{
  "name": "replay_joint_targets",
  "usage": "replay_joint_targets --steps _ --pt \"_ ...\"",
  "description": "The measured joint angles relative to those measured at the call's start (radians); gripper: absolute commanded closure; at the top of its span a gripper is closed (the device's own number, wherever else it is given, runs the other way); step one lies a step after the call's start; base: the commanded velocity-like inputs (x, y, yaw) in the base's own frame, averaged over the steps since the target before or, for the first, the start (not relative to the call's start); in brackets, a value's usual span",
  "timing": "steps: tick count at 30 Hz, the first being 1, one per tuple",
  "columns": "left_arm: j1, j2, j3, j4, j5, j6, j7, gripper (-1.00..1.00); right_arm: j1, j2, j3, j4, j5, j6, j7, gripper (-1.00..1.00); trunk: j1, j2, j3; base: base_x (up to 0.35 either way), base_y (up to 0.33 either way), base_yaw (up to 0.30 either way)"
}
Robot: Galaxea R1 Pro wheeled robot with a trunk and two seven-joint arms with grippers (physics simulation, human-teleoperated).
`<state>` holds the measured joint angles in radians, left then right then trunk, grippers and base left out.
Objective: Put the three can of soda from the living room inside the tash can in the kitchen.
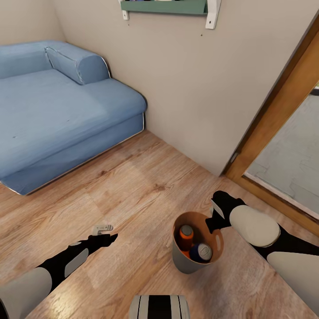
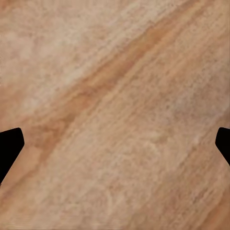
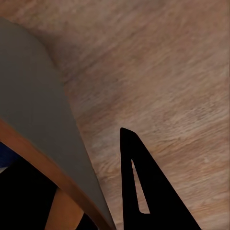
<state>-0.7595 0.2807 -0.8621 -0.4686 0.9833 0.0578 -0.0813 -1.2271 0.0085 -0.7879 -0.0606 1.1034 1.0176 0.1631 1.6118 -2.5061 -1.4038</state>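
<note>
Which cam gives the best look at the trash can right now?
Head view: the trash can shows whole from above, rim and orange-brown inside, with an orange can and a blue can in it. The right wrist view catches just a slice of its grey wall and rim; the left wrist view shows wood floor.

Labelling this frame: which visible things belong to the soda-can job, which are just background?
Job:
- trash can, right gripper with one jaw inside its rim, one outside
- orange can inside
- dark blue can inside

Background:
- blue sofa
- green wall shelf
- wood-framed glass door
- small grey object on floor
</note>
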Motion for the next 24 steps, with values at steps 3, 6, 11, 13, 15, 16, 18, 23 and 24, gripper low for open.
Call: replay_joint_targets --steps 3,6,11,13,15,16,18,23,24 --pt "0.0 0.0 0.0 0.0 0.0 -0.005 0.0 -1.0 0.001 -0.001 0.004 0.0 0.004 0.0 -0.001 1.0 0.0 0.0 0.0 0.0 0.0 0.0" --pt "0.0 0.0 0.0 0.001 0.0 -0.006 0.0 -1.0 0.001 -0.001 0.005 0.0 0.005 -0.001 -0.001 1.0 0.0 0.0 0.0 0.0 0.0 0.0" --pt "0.0 -0.005 0.0 0.006 0.001 -0.007 0.0 -1.0 -0.007 -0.001 0.011 0.002 -0.006 0.006 0.002 1.0 0.001 -0.001 -0.015 0.0 0.0 0.0" --pt "0.0 -0.006 0.0 0.011 0.001 -0.007 0.0 -1.0 -0.007 -0.001 0.011 0.002 -0.006 0.005 0.002 1.0 0.001 -0.001 -0.015 0.0 0.0 0.0" --pt "0.0 -0.007 0.0 0.014 0.0 -0.007 0.0 -1.0 -0.007 -0.001 0.009 0.002 -0.004 0.006 0.002 1.0 0.001 -0.001 -0.015 0.0 0.0 0.0" --pt "0.0 -0.007 0.0 0.016 0.0 -0.007 0.0 -1.0 -0.007 -0.001 0.008 0.002 -0.003 0.006 0.002 1.0 0.001 -0.001 -0.015 0.0 0.0 0.0" --pt "0.0 -0.007 0.0 0.017 0.0 -0.008 0.0 -1.0 -0.007 0.0 0.009 0.002 -0.003 0.006 0.002 1.0 0.001 -0.001 -0.015 0.0 0.0 0.0" --pt "0.0 -0.012 0.0 0.018 0.0 -0.008 0.0 -1.0 -0.007 -0.001 0.012 0.002 -0.007 0.005 0.002 1.0 0.001 -0.001 -0.015 0.0 0.0 0.0" --pt "0.0 -0.012 0.0 0.018 0.0 -0.008 0.0 -1.0 -0.007 -0.001 0.012 0.002 -0.007 0.005 0.002 1.0 0.001 -0.001 -0.015 0.0 0.0 0.0"
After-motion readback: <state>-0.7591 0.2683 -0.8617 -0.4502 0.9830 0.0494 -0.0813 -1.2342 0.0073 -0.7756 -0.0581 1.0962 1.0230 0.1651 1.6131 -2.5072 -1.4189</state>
